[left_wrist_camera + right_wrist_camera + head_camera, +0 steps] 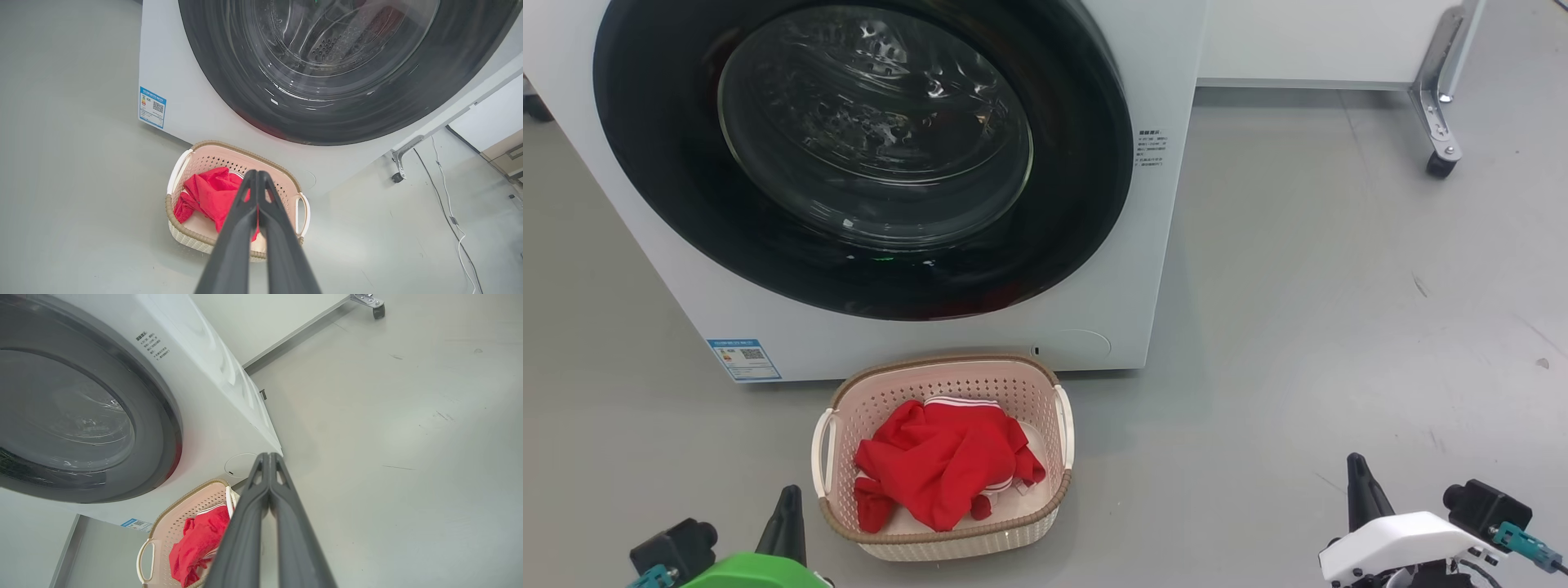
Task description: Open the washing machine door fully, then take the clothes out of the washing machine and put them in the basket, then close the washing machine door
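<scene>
- The washing machine (931,343), a white front-loader, is shown standing on the grey floor (1298,327). A blue sticker (743,359) is seen at the lower left of its front, and printed text (1150,147) just to the right of the door.
- The washing machine door (874,131) is shown closed flat against the machine front. Through its bulging glass, the perforated steel drum (327,49) can be made out behind reflections.
- The basket (882,404) is set on the floor just in front of the machine, below the door's lower edge. Its 2 white handles are carried on the short sides.
- The clothes (943,465), 1 red garment with white striped bands, are seen crumpled inside the basket, lying on its bottom and against its left wall.
- The left claw (789,492) is shown at the lower left of the head view, near the basket's front left corner but apart from it. Its 2 dark fingers are pressed together and nothing is held.
- The right claw (1356,461) is shown at the lower right of the head view, over bare floor and well apart from the basket. Its 2 fingers are likewise pressed together and nothing is held.
- A caster wheel (1440,163) on a metal bracket is seen at the upper right, beside the machine.
- A white cable (445,204) is shown lying on the floor in the left wrist view.
</scene>
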Available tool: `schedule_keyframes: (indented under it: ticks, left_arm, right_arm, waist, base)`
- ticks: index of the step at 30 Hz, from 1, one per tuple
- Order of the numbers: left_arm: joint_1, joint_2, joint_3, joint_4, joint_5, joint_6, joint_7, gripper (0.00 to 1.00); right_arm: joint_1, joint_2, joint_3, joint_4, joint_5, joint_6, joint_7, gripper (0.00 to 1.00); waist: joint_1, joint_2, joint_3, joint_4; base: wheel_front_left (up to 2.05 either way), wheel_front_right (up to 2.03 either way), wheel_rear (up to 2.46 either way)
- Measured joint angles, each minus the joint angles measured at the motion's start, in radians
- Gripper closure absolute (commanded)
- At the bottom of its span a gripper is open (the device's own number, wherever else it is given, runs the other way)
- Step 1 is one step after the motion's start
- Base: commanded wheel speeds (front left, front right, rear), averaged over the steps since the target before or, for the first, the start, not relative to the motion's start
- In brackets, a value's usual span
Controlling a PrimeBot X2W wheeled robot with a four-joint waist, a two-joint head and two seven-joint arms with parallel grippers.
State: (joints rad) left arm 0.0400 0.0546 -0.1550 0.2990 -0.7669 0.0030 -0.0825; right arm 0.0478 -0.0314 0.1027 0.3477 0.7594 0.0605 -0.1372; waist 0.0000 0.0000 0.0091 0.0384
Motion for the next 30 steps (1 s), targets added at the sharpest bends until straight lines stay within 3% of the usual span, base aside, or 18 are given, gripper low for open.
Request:
schedule_keyframes:
  ticks: [30]
  left_arm:
    - [-0.042, -0.006, 0.106, -0.008, -0.374, -0.054, 0.09, 1.0]
  right_arm:
    - [-0.042, -0.01, -0.09, -0.025, 0.394, 0.027, 0.099, 1.0]
  waist:
    - [0.0, 0.0, -0.003, -0.017]
  base:
    - [0.0, 0.0, 0.0]
